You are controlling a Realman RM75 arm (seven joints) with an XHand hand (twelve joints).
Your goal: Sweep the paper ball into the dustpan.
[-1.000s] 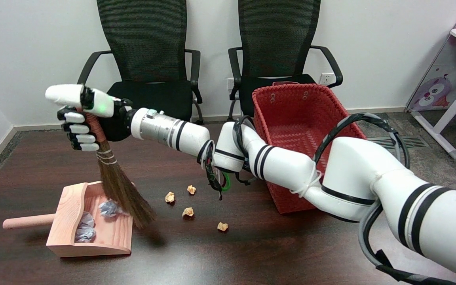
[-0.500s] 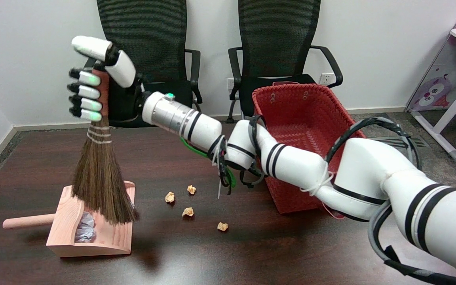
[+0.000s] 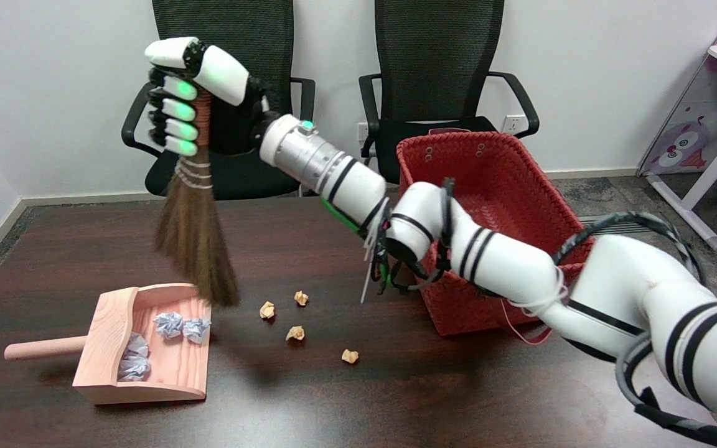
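My right hand grips broom, now lifted rightward off dustpan; grey paper balls uncovered, handle top hidden.

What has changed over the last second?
The right hand, gripping the broom throughout, rose and swung right, lifting the bristles out of the dustpan. The grey balls inside, the tan balls and the basket stayed put.

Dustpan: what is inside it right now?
The dustpan holds four pale bluish paper balls: two side by side near its open edge and two against the back wall. Nothing covers its floor; the broom hangs above.
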